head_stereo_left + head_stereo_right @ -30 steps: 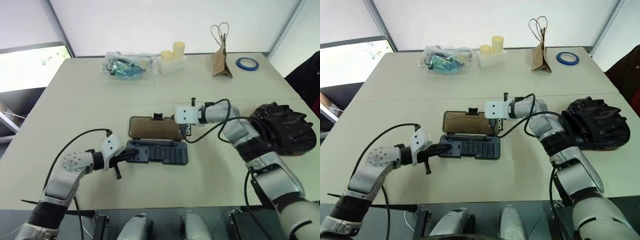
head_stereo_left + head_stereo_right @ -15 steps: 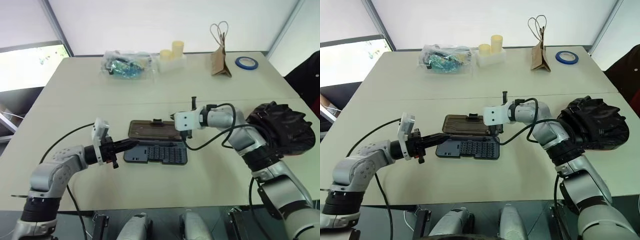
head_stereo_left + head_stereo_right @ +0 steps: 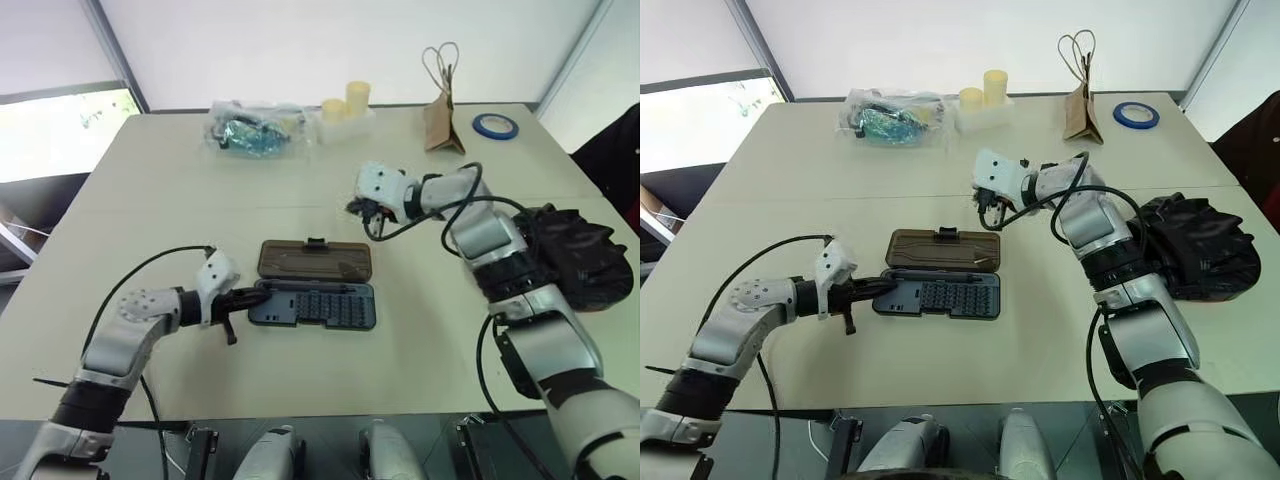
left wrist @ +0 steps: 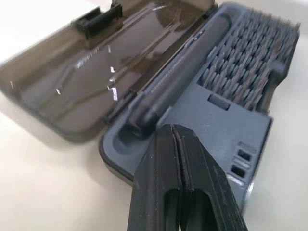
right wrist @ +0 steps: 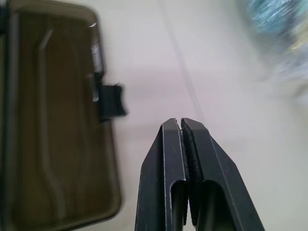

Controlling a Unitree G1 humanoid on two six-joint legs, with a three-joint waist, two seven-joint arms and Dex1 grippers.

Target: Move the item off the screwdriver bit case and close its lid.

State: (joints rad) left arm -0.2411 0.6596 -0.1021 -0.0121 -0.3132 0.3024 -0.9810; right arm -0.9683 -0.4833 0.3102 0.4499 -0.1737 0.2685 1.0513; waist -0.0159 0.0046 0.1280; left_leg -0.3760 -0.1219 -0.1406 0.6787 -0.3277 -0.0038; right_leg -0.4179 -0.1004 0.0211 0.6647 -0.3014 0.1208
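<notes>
Pale beige counter [image 3: 150, 220] under bright window light. At its middle lies the bit case [image 3: 315, 303], open flat, its blue-grey tray of bits nearest the robot and the brown lid [image 3: 314, 260] folded back behind it, latch tab on the far edge. The black mitt [image 3: 575, 255] rests well off to the right, clear of the case. The left gripper [image 3: 250, 297], fingers pressed together and empty, touches or nearly touches the tray's left end. The right gripper [image 3: 358, 209], likewise closed and empty, hovers beyond the lid. The lid looks light, stiff and smooth; lifting under its far edge near the tab seems best, while steadying the tray.
</notes>
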